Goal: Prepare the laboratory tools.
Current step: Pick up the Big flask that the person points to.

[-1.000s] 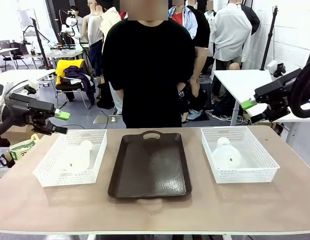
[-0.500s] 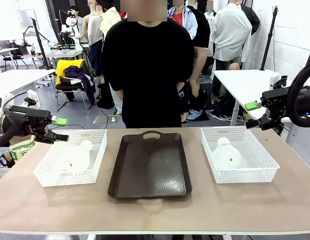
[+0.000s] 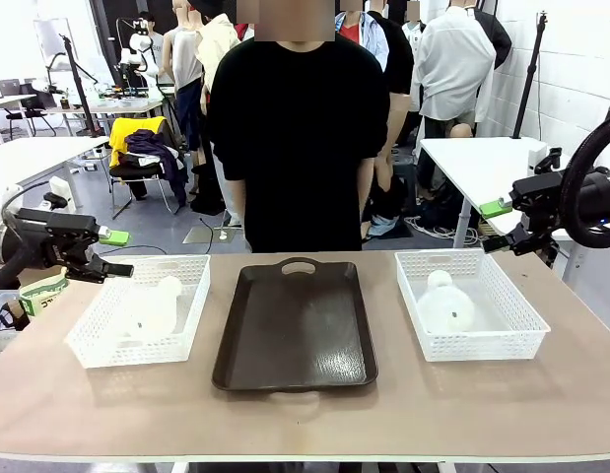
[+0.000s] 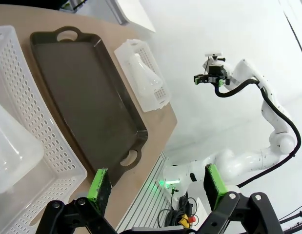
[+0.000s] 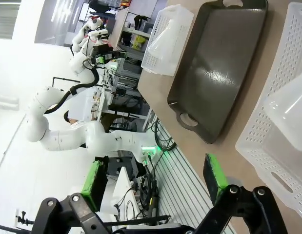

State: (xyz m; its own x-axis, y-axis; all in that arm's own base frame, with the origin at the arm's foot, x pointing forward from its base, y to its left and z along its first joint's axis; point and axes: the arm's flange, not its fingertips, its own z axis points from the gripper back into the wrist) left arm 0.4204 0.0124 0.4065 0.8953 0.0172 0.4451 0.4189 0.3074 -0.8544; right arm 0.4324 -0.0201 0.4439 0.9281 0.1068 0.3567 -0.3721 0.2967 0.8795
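Broadly, the tabletop (image 3: 305, 419) spreads below both tools, and a person in black (image 3: 290, 138) stands at its far edge, between them. The dark brown tray (image 3: 297, 330) lies midway between the tools, lower than either. A white mesh left basket (image 3: 96, 345) sits just below and inward of the left tool (image 3: 114, 253). The right basket (image 3: 487, 347) sits below and inward of the right tool (image 3: 495, 227). Each basket holds a frosted conical flask on its side, the left flask (image 3: 150, 309) and the right flask (image 3: 446, 305), both well apart from the tools. Both tools hang in the air with fingers spread and nothing between them.
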